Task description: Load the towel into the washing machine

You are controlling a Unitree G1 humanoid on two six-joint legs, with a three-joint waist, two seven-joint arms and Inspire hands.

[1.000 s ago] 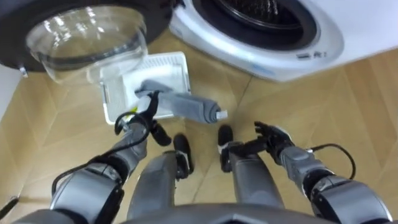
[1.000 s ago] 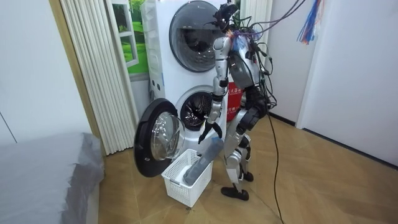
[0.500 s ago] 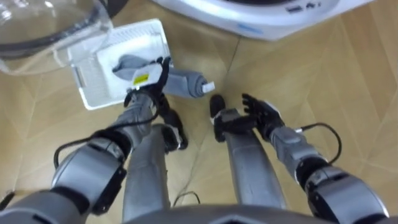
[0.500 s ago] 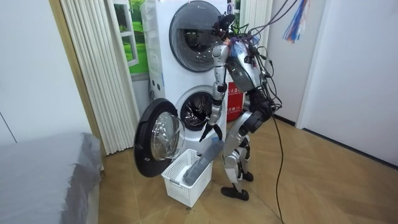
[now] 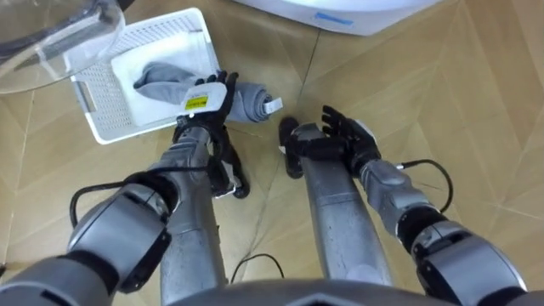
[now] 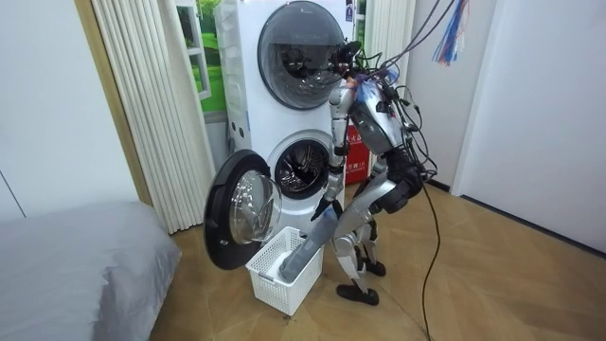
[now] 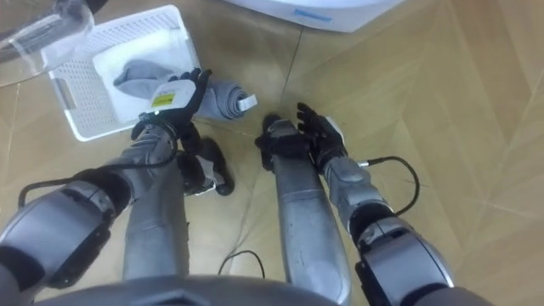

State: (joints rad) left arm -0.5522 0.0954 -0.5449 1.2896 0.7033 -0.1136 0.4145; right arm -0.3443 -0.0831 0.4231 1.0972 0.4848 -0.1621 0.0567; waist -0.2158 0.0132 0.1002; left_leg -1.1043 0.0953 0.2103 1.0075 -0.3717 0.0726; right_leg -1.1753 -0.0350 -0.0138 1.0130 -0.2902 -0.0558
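Observation:
A grey rolled towel point(image 5: 166, 78) lies slanted in a white mesh basket point(image 5: 100, 93) on the floor. Its rolled end point(image 5: 252, 102) sticks out over the basket's rim. My left hand point(image 5: 208, 92) is stretched down onto the towel near its rolled end, with curled fingers. To its right, my right hand point(image 5: 344, 136) hangs open above the floor by my knees and holds nothing. In the room view I stand bent forward over the basket point(image 6: 275, 282), and the towel point(image 6: 305, 251) leans out of it. The washing machine's lower drum point(image 6: 301, 170) is open just behind.
The washer's round glass door point(image 5: 42, 38) swings out over the basket's far left side. The machine's white front point(image 5: 365, 13) runs along the top edge. Wood floor lies to the right. A grey bed point(image 6: 66, 275) is at the room view's left.
I have bent lower, so the eye view has shifted towards the floor. My left hand has come down from over the basket onto the towel. The right hand stays open.

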